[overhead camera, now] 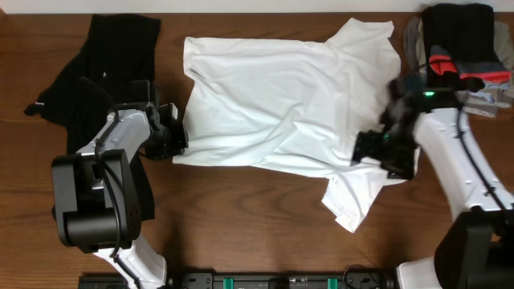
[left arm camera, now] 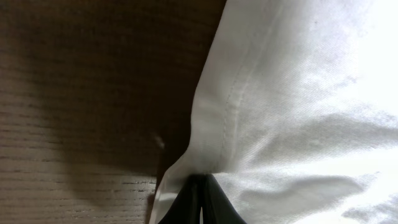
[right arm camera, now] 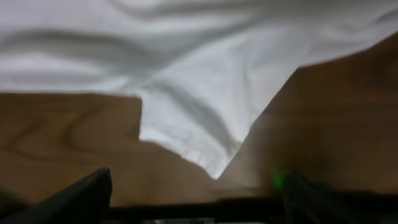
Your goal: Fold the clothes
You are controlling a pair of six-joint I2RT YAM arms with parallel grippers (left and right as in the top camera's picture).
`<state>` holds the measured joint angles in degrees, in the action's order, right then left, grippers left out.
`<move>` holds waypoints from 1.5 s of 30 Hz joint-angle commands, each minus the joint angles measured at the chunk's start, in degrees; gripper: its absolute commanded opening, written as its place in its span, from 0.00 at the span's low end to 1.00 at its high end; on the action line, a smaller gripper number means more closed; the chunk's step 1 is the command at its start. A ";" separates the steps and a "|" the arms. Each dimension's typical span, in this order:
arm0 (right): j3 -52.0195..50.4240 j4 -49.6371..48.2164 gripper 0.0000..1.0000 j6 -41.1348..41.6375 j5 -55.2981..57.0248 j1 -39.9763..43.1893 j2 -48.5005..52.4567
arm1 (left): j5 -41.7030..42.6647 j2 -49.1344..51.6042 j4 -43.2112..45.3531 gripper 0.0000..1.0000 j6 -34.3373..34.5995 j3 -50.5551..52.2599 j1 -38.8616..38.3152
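Observation:
The white T-shirt (overhead camera: pixel 281 100) lies spread and wrinkled across the middle of the wooden table. My left gripper (overhead camera: pixel 178 136) is at its lower left corner, shut on the shirt's hem (left arm camera: pixel 211 130), fingertips pinched together in the left wrist view (left arm camera: pixel 200 182). My right gripper (overhead camera: pixel 384 156) is over the shirt's right side by the lower sleeve, open, fingers wide apart in the right wrist view (right arm camera: pixel 196 186), with a white sleeve corner (right arm camera: pixel 205 149) just ahead. A black garment (overhead camera: pixel 108 56) lies loose at the far left.
A pile of folded clothes (overhead camera: pixel 462 44) in black, grey and red sits at the far right corner, behind my right arm. Bare wood runs along the table's front edge (overhead camera: pixel 257 233).

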<state>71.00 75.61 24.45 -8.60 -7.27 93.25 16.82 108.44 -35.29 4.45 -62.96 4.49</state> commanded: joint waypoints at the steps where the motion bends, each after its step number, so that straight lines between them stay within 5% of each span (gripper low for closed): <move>1: -2.14 1.22 0.81 7.65 4.92 -5.73 -0.81 | -2.49 8.09 2.54 0.06 -0.52 3.98 -0.55; 20: -24.94 -12.50 0.50 24.76 2.62 -24.22 -0.79 | -2.47 8.09 2.62 0.06 -0.52 3.98 -0.55; 40: -29.03 -21.57 0.66 27.39 6.32 -18.51 -0.79 | -2.47 8.09 2.64 0.06 -0.52 3.98 -0.55; 43: -29.11 -23.04 0.35 27.36 7.37 -18.14 -0.79 | -2.47 8.09 2.67 0.06 -0.52 3.98 -0.55; 45: -29.14 -23.63 0.25 27.39 7.76 -18.14 -0.79 | -2.47 8.09 2.64 0.06 -0.52 3.98 -0.55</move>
<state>42.72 53.28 50.54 -6.44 -26.06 91.70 16.82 108.44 -35.22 4.47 -62.94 4.51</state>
